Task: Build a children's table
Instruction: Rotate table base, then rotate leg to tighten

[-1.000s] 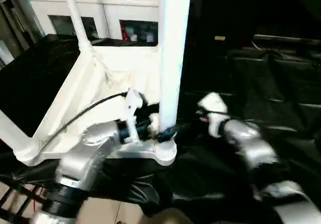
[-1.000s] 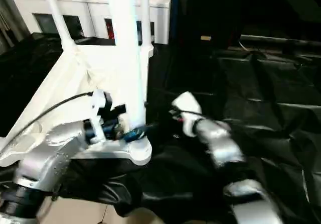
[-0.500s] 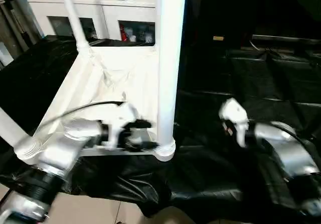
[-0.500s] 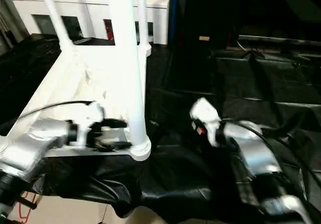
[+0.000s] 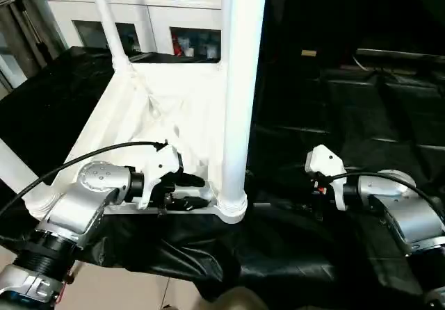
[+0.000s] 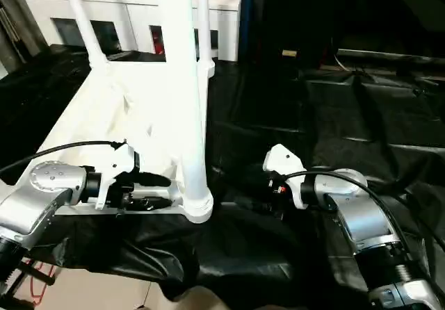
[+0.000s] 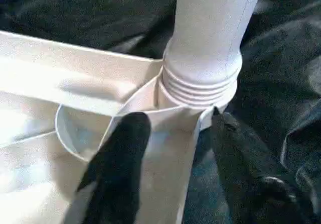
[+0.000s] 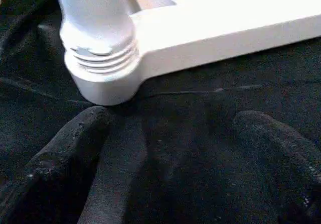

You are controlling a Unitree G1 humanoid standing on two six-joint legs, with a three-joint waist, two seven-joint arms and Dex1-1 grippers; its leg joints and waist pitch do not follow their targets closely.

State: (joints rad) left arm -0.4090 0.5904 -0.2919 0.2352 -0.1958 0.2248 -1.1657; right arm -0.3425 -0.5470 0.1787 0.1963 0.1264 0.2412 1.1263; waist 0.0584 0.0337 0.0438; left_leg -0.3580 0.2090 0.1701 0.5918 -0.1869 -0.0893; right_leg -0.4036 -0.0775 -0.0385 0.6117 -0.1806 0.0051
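While jaws gape — left gripper (image 7: pixel 170 184) straddles tabletop (image 7: pixel 45 83) rim | right gripper (image 8: pixel 185 153) apart, empty, near leg (image 8: pixel 95 23).

No legible text, label, brand, number or sign anywhere.

our head cameras look forward and down over both forearms; each wrist camera sits close, sharing the near corner leg (image 5: pixel 235 94).
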